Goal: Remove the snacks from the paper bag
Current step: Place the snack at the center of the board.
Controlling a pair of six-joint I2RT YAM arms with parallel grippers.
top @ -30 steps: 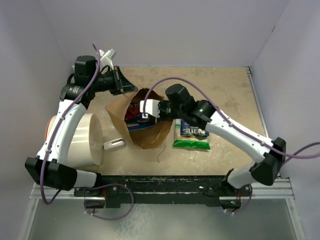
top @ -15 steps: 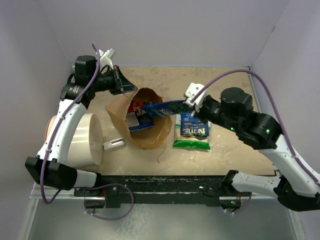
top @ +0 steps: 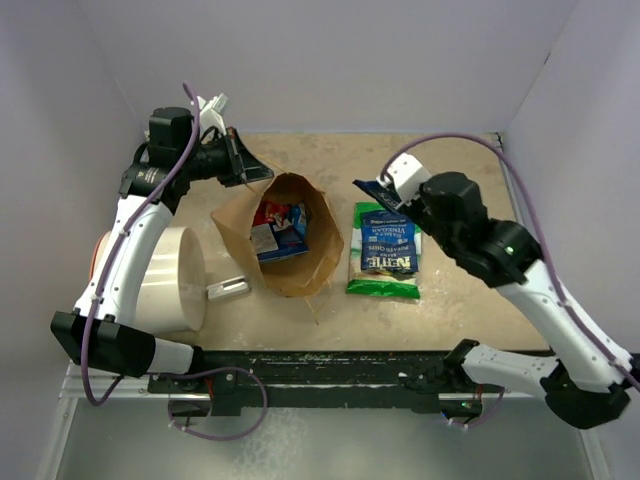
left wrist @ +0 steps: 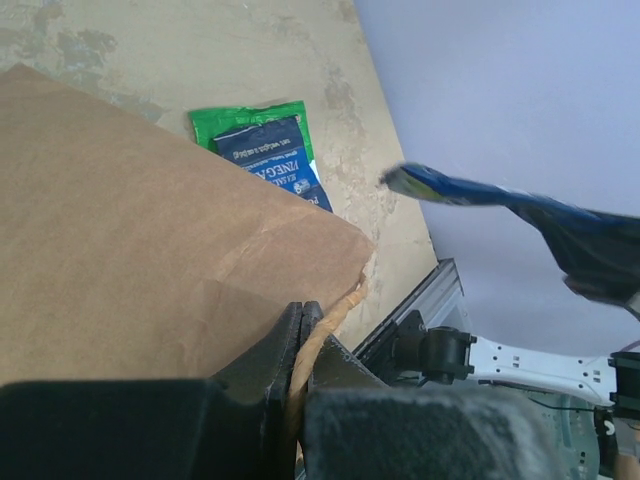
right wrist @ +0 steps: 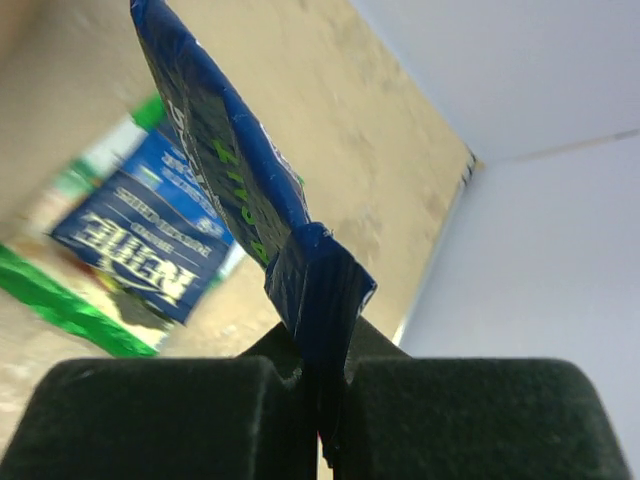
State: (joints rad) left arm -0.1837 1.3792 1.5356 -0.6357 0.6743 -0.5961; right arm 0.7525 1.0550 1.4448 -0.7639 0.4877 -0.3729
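The brown paper bag [top: 300, 262] lies open at the table's middle, with red and blue packets [top: 280, 228] still inside. My left gripper [top: 238, 165] is shut on the bag's twisted paper handle [left wrist: 325, 335] at its far left rim; the bag's side [left wrist: 150, 220] fills the lower left part of the left wrist view. My right gripper [top: 398, 196] is shut on a blue foil packet [top: 374, 189] and holds it in the air, right of the bag. The blue packet [right wrist: 230, 160] sticks up from the jaws [right wrist: 320, 350]. A green-edged packet with a blue label [top: 387, 252] lies flat on the table below it.
A large white cylinder [top: 165, 280] lies at the left, with a small white-grey bar [top: 228, 288] beside it. Walls close the table at the back and both sides. The green-edged packet also shows in the wrist views [left wrist: 262, 150] [right wrist: 140, 250].
My right gripper has pulled the blue packet out of the bag and carried it right and up, past the green-edged packet. The left gripper has kept its hold on the handle.
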